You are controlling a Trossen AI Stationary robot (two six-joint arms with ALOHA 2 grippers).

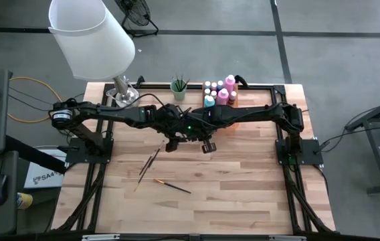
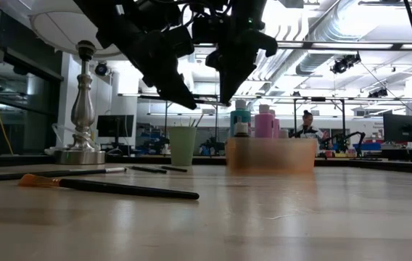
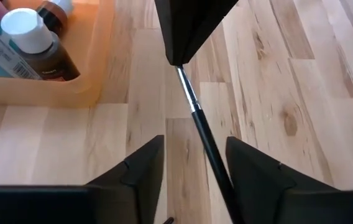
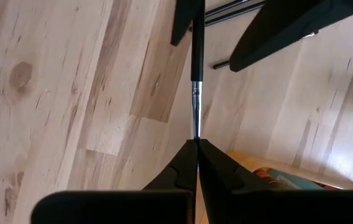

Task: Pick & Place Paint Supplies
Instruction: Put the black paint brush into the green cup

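— What sits at the table's (image 1: pixel 243 201) left side?

— A lampshade (image 1: pixel 91 35) at the far left corner, then loose paintbrushes (image 1: pixel 151 159) lying near the middle, one with an orange tip (image 2: pixel 35 180).

— And the arms?

— Both meet above the table's middle. The left gripper (image 3: pixel 192 165) has its fingers parted around the dark handle of a paintbrush (image 3: pixel 202 134) without squeezing it. The right gripper (image 4: pixel 196 163) is clamped tight on that brush's metal end, holding it in the air.

— The rest of the supplies?

— A green cup (image 1: pixel 178 86) stands at the far edge; right of it, a translucent bin (image 2: pixel 271 154) holds pink, teal and brown paint bottles (image 1: pixel 220 91).
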